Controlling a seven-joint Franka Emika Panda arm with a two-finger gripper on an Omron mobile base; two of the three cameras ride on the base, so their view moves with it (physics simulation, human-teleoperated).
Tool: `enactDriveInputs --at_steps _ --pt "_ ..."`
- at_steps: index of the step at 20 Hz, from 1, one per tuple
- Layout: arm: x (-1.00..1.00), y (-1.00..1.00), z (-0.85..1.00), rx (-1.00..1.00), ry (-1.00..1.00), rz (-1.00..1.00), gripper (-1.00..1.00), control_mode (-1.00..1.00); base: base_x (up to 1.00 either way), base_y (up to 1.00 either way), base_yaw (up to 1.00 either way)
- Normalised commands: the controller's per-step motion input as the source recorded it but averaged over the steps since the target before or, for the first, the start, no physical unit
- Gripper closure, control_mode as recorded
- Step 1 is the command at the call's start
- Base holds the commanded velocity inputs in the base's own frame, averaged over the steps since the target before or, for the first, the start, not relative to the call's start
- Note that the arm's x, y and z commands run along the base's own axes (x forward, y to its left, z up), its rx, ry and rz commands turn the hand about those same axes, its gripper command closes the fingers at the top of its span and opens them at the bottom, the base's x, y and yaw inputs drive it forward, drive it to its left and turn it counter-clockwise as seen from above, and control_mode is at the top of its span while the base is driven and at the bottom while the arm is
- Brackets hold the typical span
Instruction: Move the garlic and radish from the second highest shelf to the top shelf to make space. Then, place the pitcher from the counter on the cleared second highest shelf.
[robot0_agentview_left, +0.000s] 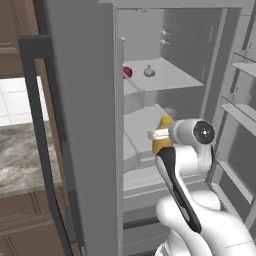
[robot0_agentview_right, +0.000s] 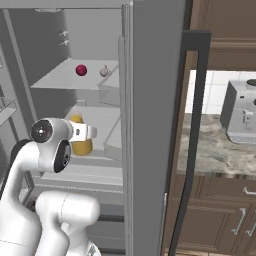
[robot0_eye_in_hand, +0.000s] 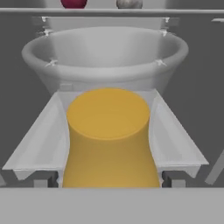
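Observation:
The radish (robot0_agentview_left: 127, 72) (robot0_agentview_right: 81, 70) (robot0_eye_in_hand: 73, 3) and the garlic (robot0_agentview_left: 149, 71) (robot0_agentview_right: 104, 71) (robot0_eye_in_hand: 129, 3) lie side by side on the top shelf (robot0_agentview_left: 172, 75) (robot0_agentview_right: 57, 79) of the open grey fridge. Just below, the orange-yellow pitcher (robot0_agentview_left: 162, 140) (robot0_agentview_right: 80, 142) (robot0_eye_in_hand: 109, 131) is over the front of the second highest shelf (robot0_agentview_left: 142, 117) (robot0_agentview_right: 102, 122), leaning slightly. Its yellow rim (robot0_eye_in_hand: 105, 52) faces up. My gripper (robot0_agentview_left: 159, 135) (robot0_agentview_right: 85, 133) (robot0_eye_in_hand: 109, 181) is shut on the pitcher, with a fingertip close on each side of its body. Whether the pitcher's base touches the shelf is hidden.
The open fridge door (robot0_agentview_left: 85, 125) (robot0_agentview_right: 150, 100) stands edge-on close beside the arm. Narrow door racks (robot0_agentview_left: 245, 65) line the other door. The marbled counter (robot0_agentview_left: 20, 150) (robot0_agentview_right: 220, 145) runs outside, with a black-and-silver coffee machine (robot0_agentview_right: 240, 112) on it. More shelves lie below (robot0_agentview_left: 150, 177).

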Motion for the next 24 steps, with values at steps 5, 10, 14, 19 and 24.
enactDriveInputs --at_steps 5,10,14,19,24 --pt "0.47 0.0 -0.35 0.0 -0.07 0.04 1.0 -1.0 0.0 0.0 0.0" --pt "0.41 0.0 -0.19 0.0 -0.09 0.03 1.0 -1.0 0.0 0.0 0.0" --pt "0.45 0.0 -0.08 0.0 -0.02 0.01 1.0 -1.0 0.0 0.0 0.0" --pt "0.46 0.03 -0.04 0.0 0.0 0.0 1.0 -1.0 0.0 0.0 0.0" --pt "0.49 0.1 -0.06 0.0 0.0 0.0 1.0 -1.0 0.0 0.0 0.0"
